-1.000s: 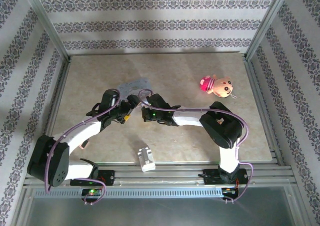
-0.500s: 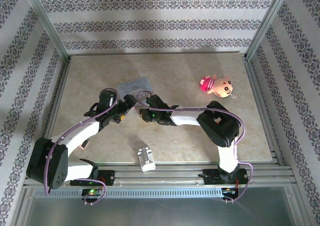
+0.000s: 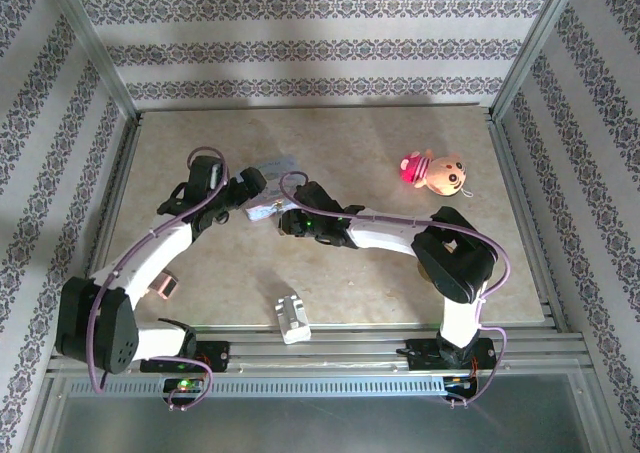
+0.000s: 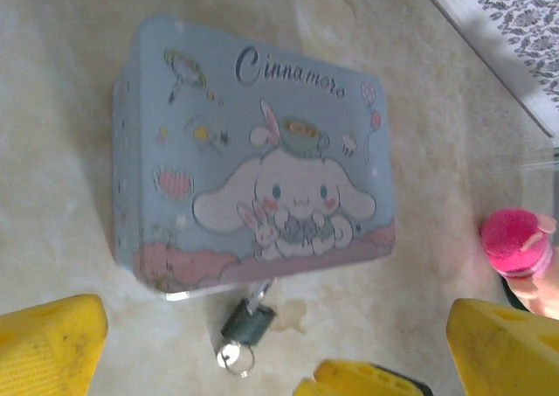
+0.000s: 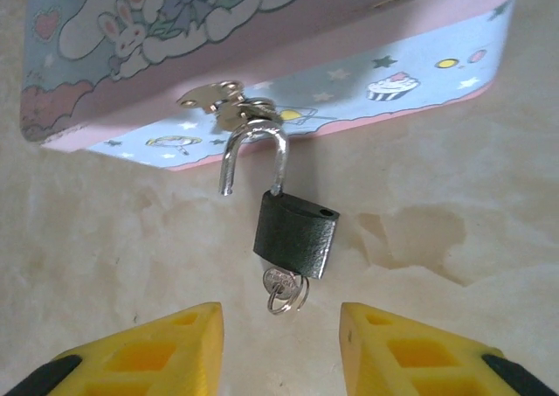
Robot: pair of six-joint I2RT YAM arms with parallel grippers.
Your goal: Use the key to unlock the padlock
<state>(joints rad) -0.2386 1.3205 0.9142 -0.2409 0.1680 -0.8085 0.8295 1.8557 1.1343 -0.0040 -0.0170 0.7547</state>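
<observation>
The padlock (image 5: 295, 234) has a dark body and a silver shackle. The shackle is sprung open, one leg free, the other hooked through the hasp (image 5: 218, 99) of the pale blue tin (image 5: 262, 29). The key (image 5: 281, 284) sits in the padlock's underside with a small ring on it. My right gripper (image 5: 279, 352) is open just short of the key, touching nothing. My left gripper (image 4: 278, 348) is open and hovers over the tin (image 4: 253, 151), with the padlock (image 4: 248, 322) and key (image 4: 231, 357) at its lower edge. From above, both grippers (image 3: 252, 191) (image 3: 282, 219) flank the tin (image 3: 275, 166).
A pink plush toy (image 3: 435, 171) lies to the right of the tin. A whitish ridged block (image 3: 291, 316) rests near the front edge. A yellow finger (image 4: 367, 383) of the right gripper shows at the bottom of the left wrist view. Patterned walls enclose the table.
My left gripper has pulled back up and to the left, uncovering more of the tin. The right gripper has shifted slightly upward and stays by the padlock.
</observation>
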